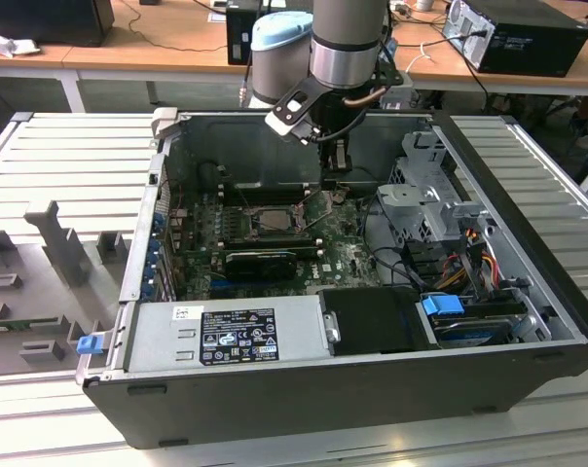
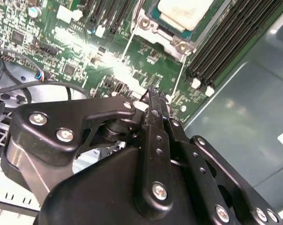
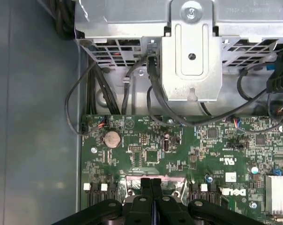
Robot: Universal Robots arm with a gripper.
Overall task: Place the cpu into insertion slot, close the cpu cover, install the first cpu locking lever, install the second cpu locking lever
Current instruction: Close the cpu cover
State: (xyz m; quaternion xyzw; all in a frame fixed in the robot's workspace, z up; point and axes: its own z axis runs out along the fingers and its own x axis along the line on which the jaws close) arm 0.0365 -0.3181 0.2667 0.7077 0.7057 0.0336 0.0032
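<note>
Your gripper (image 1: 336, 178) hung inside the open computer case (image 1: 528, 204), low over the green circuit board (image 3: 151, 154). In both wrist views its two black fingers (image 2: 155, 117) were pressed together, and you could see nothing pinched between them. The cpu (image 2: 184, 10) lay flat in the insertion slot (image 2: 153, 29), pale face up, with the slot's silver metal rim bordering it. The fingertips stood just off one corner of that rim, apart from the cpu itself, beside a thin wire lever (image 2: 178, 75) that stuck out away from the socket. In the exterior view the gripper sat toward the exterior view's right of the slot, close to the case's back wall. Long black memory slots (image 2: 221, 51) flanked the socket.
</note>
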